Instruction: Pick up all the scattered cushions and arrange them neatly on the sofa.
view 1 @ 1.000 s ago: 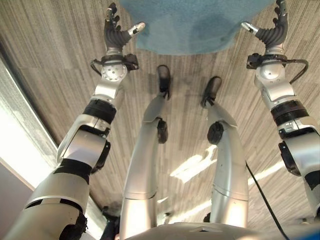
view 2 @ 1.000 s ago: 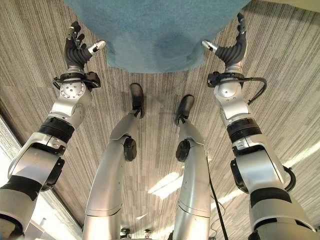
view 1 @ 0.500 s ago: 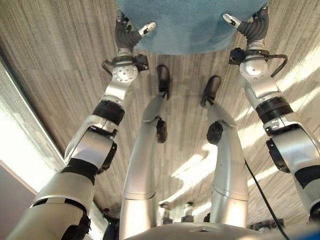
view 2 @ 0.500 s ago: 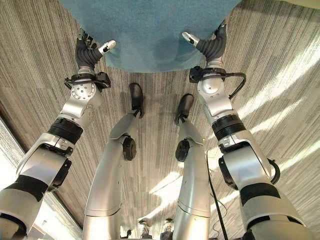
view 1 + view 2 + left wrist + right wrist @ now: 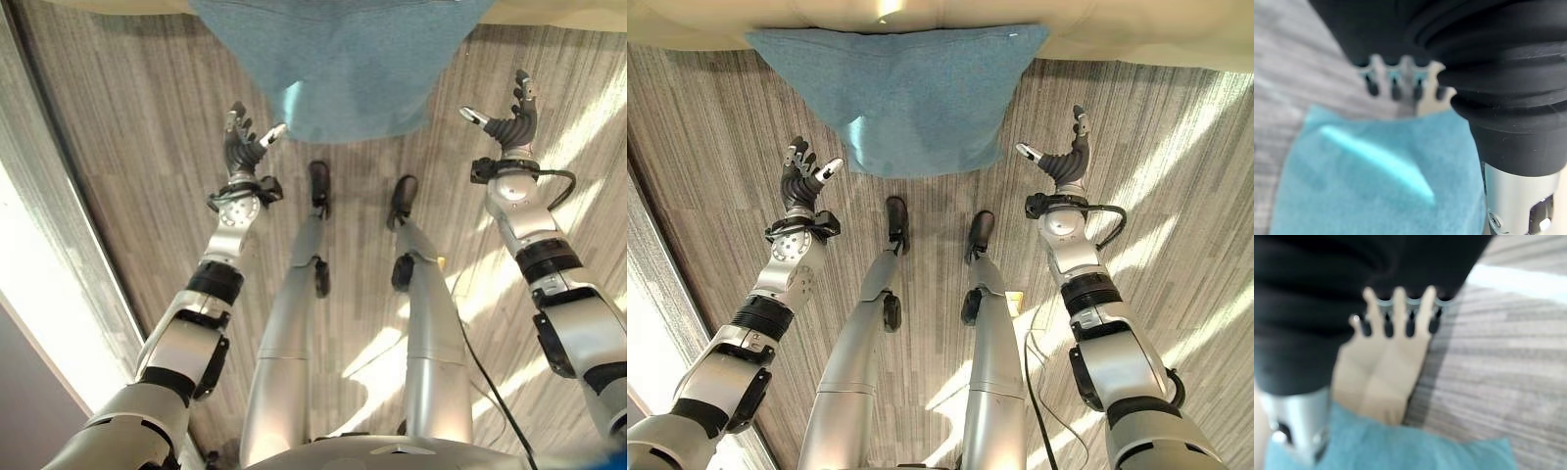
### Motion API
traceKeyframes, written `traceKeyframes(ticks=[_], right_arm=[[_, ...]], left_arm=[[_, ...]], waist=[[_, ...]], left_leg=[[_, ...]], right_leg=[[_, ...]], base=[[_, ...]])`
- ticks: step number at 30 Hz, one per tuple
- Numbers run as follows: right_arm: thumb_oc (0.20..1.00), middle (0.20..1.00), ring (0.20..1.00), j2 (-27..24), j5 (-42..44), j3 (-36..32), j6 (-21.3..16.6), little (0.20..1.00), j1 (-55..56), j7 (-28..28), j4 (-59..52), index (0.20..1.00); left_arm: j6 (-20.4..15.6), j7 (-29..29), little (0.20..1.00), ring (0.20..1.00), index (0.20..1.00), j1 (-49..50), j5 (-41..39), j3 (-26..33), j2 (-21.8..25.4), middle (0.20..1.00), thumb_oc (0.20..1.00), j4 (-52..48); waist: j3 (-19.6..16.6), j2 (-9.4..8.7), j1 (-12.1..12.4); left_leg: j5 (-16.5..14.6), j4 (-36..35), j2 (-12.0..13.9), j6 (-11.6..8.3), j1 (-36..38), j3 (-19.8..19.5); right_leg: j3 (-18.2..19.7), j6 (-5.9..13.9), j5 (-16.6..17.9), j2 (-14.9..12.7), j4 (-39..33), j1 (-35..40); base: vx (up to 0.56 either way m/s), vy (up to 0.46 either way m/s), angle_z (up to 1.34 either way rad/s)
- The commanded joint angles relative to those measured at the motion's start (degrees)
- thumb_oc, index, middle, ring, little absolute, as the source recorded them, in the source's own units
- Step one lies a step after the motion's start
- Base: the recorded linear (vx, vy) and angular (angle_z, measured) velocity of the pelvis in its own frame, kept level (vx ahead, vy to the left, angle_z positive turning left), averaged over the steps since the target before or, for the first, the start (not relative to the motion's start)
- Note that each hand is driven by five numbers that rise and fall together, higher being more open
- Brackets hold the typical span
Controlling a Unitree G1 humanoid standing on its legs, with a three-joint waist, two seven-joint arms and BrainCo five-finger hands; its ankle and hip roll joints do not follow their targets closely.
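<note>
On the grey striped floor point(image 5: 715, 117), directly ahead of the robot: one teal cushion point(image 5: 911, 93), large, roughly square, standing tilted, its far edge touching or tucked against the pale front of the sofa point(image 5: 1136, 34); not yet on the seat. Left hand point(image 5: 801, 181): raised just beside the cushion's near left corner, fingers point(image 5: 795, 155) spread apart and upright, thumb angled toward the fabric, holding nothing. Right hand point(image 5: 1065, 162): raised near the cushion's right side, a strip of bare floor between them, fingers likewise apart, empty. Placement judged deliberate: the two open hands flank the cushion, a stance suited to a two-sided grasp of an item too broad and soft for one hand.
</note>
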Motion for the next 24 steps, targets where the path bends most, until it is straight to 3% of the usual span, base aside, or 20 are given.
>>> traceKeyframes(ticks=[1,8,16,19,24], right_arm=[[1.000,1.000,1.000,-1.37,-0.44,-0.06,-1.62,1.000,1.51,-0.21,-0.08,1.000],[1.000,1.000,1.000,-4.23,0.59,-0.03,-1.94,1.000,-2.20,-1.33,-0.59,1.000],[1.000,1.000,1.000,-6.56,2.23,1.99,-2.04,1.000,-9.25,-4.17,-2.54,1.000],[1.000,1.000,1.000,-6.40,2.39,3.01,-2.17,1.000,-10.91,-4.52,-5.02,1.000],[1.000,1.000,1.000,-6.05,1.99,1.48,-2.69,1.000,-9.14,-5.20,-8.25,1.000]], left_arm=[[-1.24,0.44,1.000,1.000,1.000,2.03,2.95,0.59,0.79,1.000,1.000,1.20],[-1.27,2.03,1.000,1.000,1.000,-0.67,3.41,1.45,4.08,1.000,1.000,0.93],[-0.20,5.45,1.000,1.000,1.000,-10.60,4.82,-0.64,8.89,1.000,1.000,3.16],[0.46,6.70,1.000,1.000,1.000,-16.24,5.03,-2.70,10.08,1.000,1.000,5.50],[2.54,12.29,1.000,1.000,1.000,-19.99,8.78,-2.66,9.39,1.000,1.000,8.46]], waist=[[-4.26,1.29,-0.04],[-3.11,1.45,-0.14],[-0.88,1.88,-1.07],[-0.46,1.67,-2.44],[0.80,1.74,-3.24]], left_leg=[[-7.82,1.10,0.04,-4.35,1.28,-6.22],[-9.80,7.63,-0.12,-3.38,-4.06,-6.83],[-12.47,16.57,0.64,-2.01,-14.20,-6.62],[-12.60,19.30,1.43,-1.83,-18.18,-6.50],[-13.63,23.67,2.00,-1.16,-19.60,-7.35]], right_leg=[[-0.29,4.68,3.24,1.32,-6.96,0.94],[0.04,4.12,0.26,1.22,0.60,-4.08],[0.76,3.24,-4.08,0.27,10.94,-14.38],[1.57,3.55,-4.15,0.35,12.64,-18.26],[1.68,3.94,-4.02,1.24,13.46,-18.33]], base=[[0.00,-0.017,0.04],[0.02,-0.001,0.07],[0.07,0.021,0.04],[0.08,0.072,-0.07],[0.01,0.062,-0.18]])
